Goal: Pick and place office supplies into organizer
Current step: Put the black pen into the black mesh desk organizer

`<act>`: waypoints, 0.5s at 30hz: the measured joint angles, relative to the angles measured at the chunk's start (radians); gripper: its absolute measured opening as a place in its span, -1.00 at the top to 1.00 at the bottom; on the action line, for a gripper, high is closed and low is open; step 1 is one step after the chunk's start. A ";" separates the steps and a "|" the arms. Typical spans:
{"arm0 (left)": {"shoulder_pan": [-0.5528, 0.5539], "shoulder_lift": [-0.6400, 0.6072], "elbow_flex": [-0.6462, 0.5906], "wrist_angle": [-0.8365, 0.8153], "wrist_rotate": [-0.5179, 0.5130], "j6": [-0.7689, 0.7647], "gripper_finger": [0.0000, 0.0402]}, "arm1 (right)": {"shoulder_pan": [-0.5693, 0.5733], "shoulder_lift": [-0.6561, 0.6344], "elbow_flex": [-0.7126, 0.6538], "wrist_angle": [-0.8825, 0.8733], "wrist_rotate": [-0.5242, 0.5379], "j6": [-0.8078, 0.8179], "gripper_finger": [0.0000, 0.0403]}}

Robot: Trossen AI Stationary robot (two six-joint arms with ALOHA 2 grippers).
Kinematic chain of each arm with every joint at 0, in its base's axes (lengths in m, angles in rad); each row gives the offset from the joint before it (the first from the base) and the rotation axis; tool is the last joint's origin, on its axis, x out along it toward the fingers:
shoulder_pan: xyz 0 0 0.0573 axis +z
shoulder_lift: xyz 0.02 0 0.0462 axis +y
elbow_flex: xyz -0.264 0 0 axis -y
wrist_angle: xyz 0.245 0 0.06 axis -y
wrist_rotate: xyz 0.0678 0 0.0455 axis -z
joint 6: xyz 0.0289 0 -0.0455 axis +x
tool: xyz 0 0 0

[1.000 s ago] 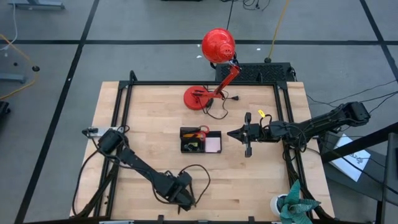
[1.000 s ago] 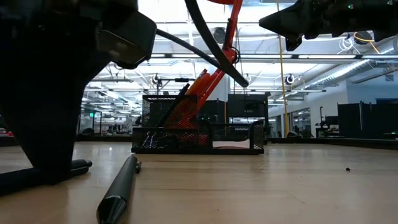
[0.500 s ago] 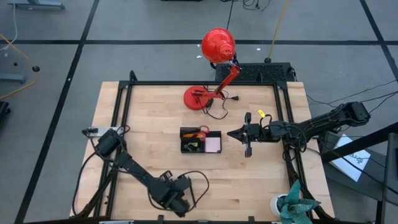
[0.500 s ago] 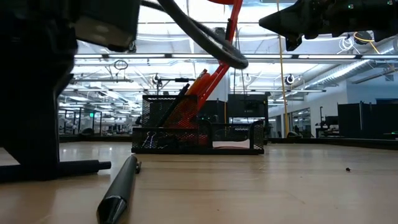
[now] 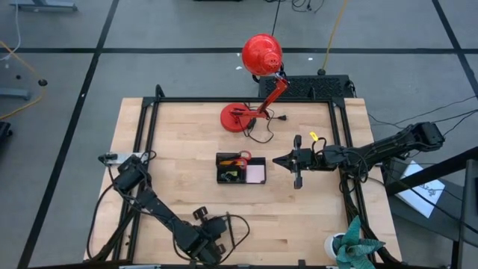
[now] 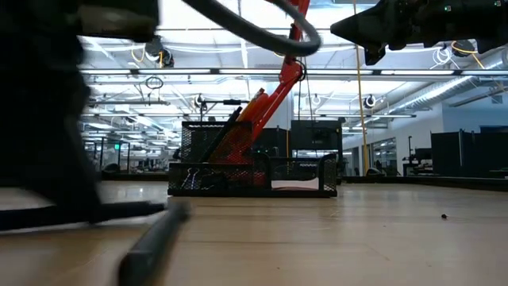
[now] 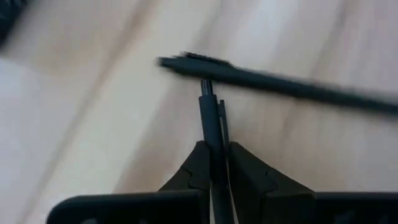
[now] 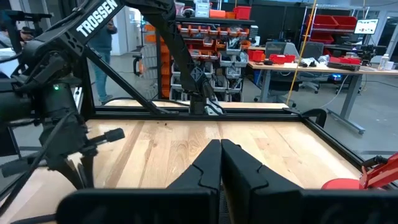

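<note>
Near the middle of the surface (image 5: 179, 149) sits the organizer (image 5: 240, 169), and it already looks largely filled: from above, red scissor handles (image 5: 240, 158) show at its far edge, a yellow-green piece (image 5: 232, 175) lies in the dark section, and the pink sticky-note pad (image 5: 256, 174) rests in the low flat section. From table height, dark pens or pencils stand slanted in the taller mesh section (image 6: 214, 141); how many I cannot tell.

What remains, as far as can be seen, lies at the near edge on the left arm's side. The left pincer (image 7: 214, 163) is closed on a black pen (image 7: 211, 134), gripping it lengthwise with the tip pointing outward. Just past that tip, a second black pen (image 7: 280, 84) lies crosswise on the wood, touching or nearly touching the held one. The low view shows a blurred dark pen (image 6: 151, 246) on the wood close to the lens.

My reading is that the task is in its late stage: one pen is in hand and must travel to the taller section, and at least one more pen is left to collect.

The right pincer (image 5: 278, 159) hangs just beside the organizer, narrowed to a close with nothing between its fingers. A red lamp (image 5: 261, 54) stands behind.
</note>
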 joint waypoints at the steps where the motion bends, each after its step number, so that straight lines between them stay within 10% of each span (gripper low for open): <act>1: 0.002 -0.001 -0.001 0.000 -0.034 0.000 0.85 | 0.000 0.000 0.000 0.000 0.000 0.000 0.98; 10: 0.019 -0.046 0.000 -0.017 -0.203 0.016 0.81 | 0.000 0.000 0.000 0.000 0.000 0.000 0.98; 15: 0.022 -0.099 0.001 -0.097 -0.463 0.023 0.81 | 0.000 0.000 0.000 -0.002 0.000 0.000 0.98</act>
